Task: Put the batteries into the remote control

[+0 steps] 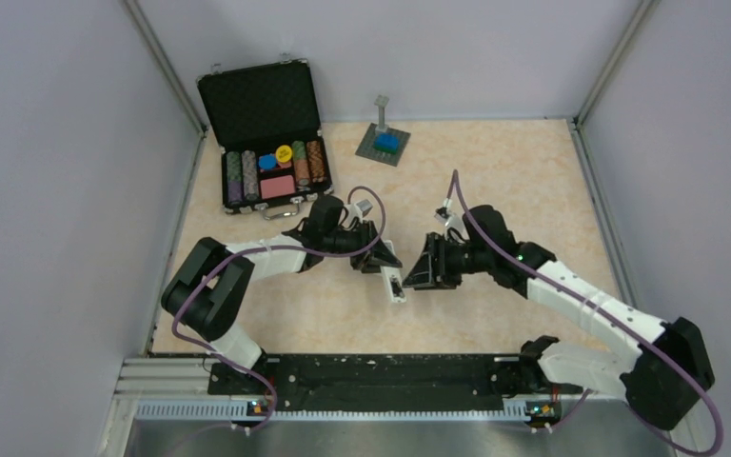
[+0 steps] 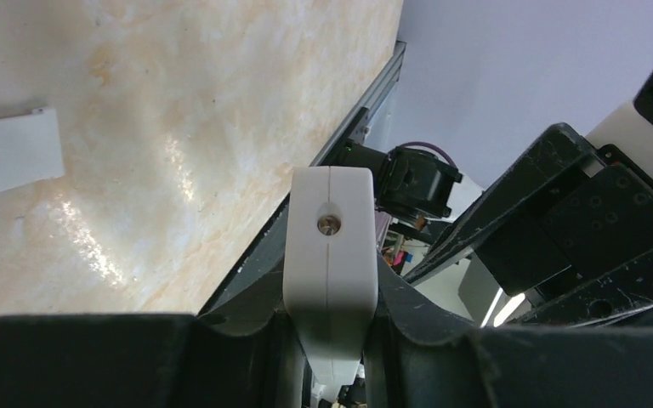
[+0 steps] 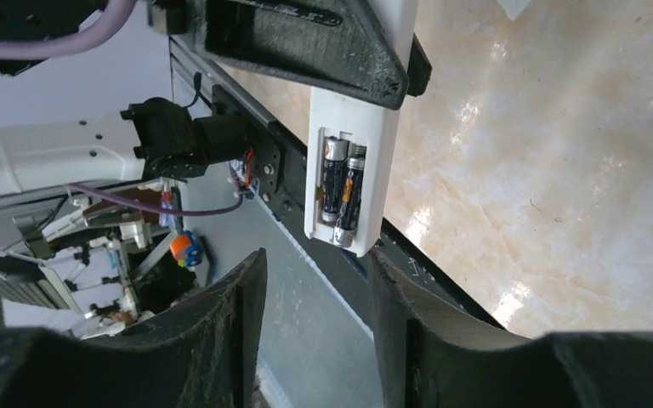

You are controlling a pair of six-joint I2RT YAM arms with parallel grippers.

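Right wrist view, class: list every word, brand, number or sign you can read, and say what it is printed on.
No text here can be read.
On the batteries, seated in the remote control: orange and pale print on the dark wraps, too blurred to read.
On the remote control's white body: no print shows.

Open chip case (image 1: 259, 100), grey brick plate (image 1: 371, 146)

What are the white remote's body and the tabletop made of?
Slim white rectangular remote: likely moulded plastic, matte, with a seam line and recessed screw. Beige veined tabletop: marble-look, glossy by the glare; stone or laminate, can't tell.
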